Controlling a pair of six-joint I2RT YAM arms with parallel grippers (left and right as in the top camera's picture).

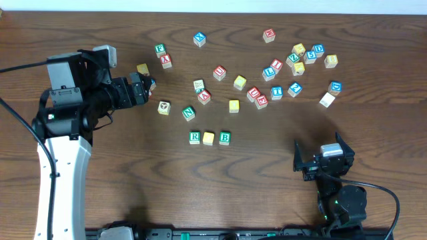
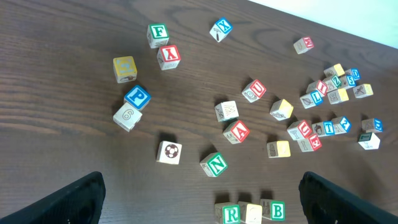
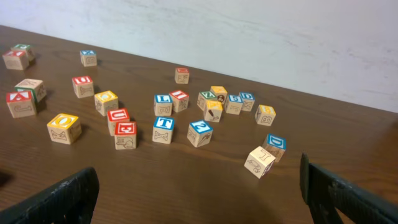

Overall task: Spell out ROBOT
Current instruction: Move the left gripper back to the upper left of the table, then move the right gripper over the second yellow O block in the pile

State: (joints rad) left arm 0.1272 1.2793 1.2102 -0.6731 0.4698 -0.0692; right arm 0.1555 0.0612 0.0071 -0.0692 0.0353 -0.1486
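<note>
At the overhead frame's left, the left arm [image 1: 63, 160] is seen as a long white link joined to black motor housings, topped by a grey block [image 1: 61, 70]. A black cable [image 1: 23, 65] is looped from it (another is trailed by the mostly black right arm [image 1: 337, 193], lower right, marked by a green light [image 1: 337, 199]). Black fingers [image 2: 74, 199] are shown in both wrist views' lower corners.

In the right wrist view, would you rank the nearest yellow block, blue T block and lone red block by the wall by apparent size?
Nearest yellow block
Blue T block
Lone red block
Nearness may explain this.
</note>
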